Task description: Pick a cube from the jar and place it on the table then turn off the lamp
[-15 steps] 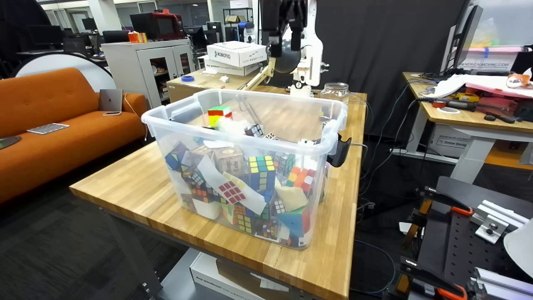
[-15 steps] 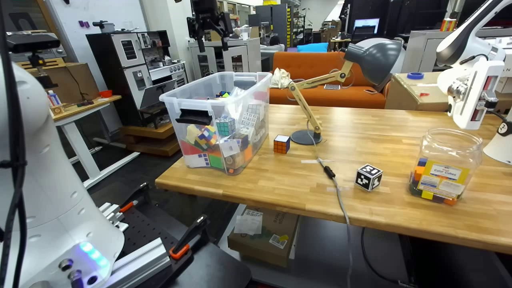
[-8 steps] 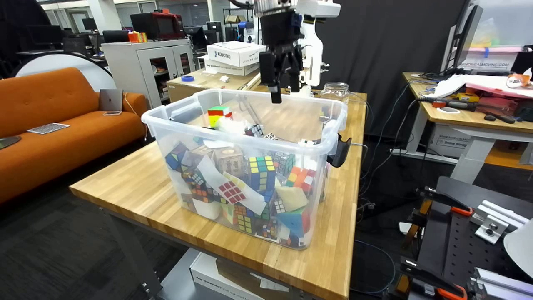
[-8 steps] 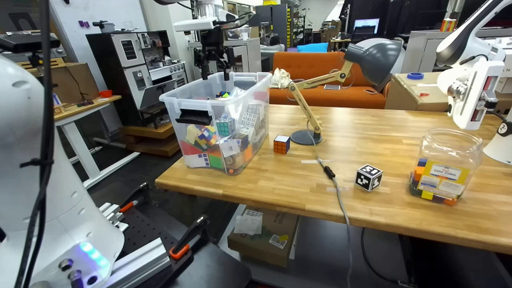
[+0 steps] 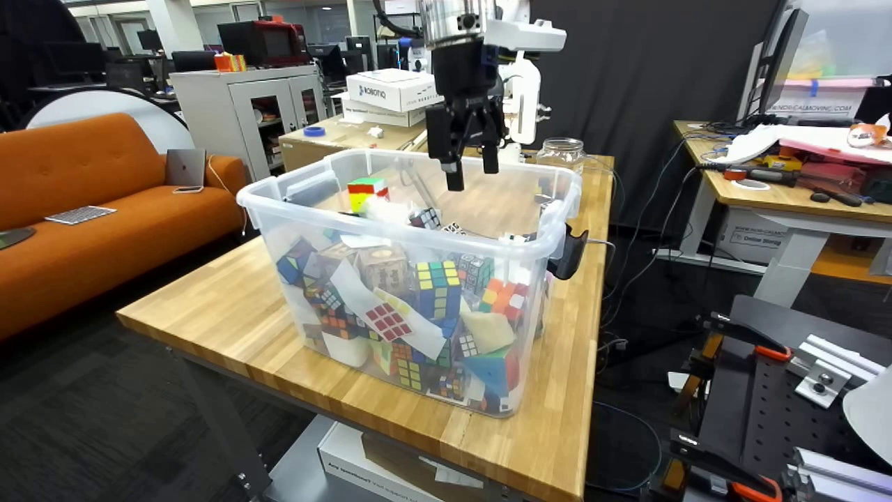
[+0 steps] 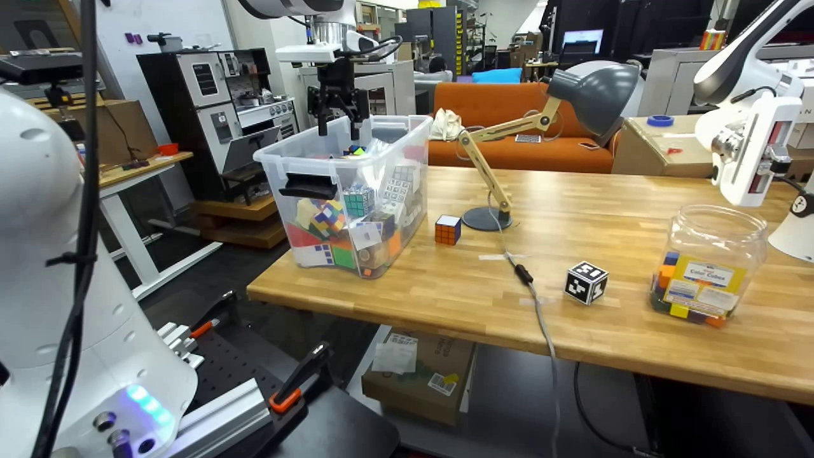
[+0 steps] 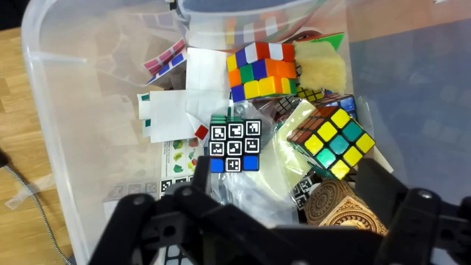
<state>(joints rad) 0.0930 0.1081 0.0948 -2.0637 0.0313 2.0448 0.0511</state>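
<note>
The thick light-brown butcher-block table is the set-down surface. At its end edge, close to a corner, the large clear rectangular plastic bin with whitish rim stands upright, well filled; I take it as the task's jar. In an exterior view, the grey-shaded, wooden-armed desk lamp stands near it, well in from the near long edge; lit or not, I cannot tell. My black two-finger gripper hangs over the bin's mouth, fingers wide apart, holding nothing.

Step in hand, in my judgement: the reach for a cube. Crinkled clear plastic film lies among the contents and could foul a grasp. In the wrist view, inside the bin, the yellow-and-teal-faced plastic cube lies tilted; the black-and-white marker-faced plastic cube with two blue corners looks squarer to the jaws and is my preferred pick. Recommended: shift sideways until it is centred between the fingers, descend straight, close on opposite faces, and keep film out of the grip. Lift vertically past the rim, then lower onto the table well in from the edges. The small black inline switch, between the lamp's base and the near long edge, probably serves the later turn-off.
</note>
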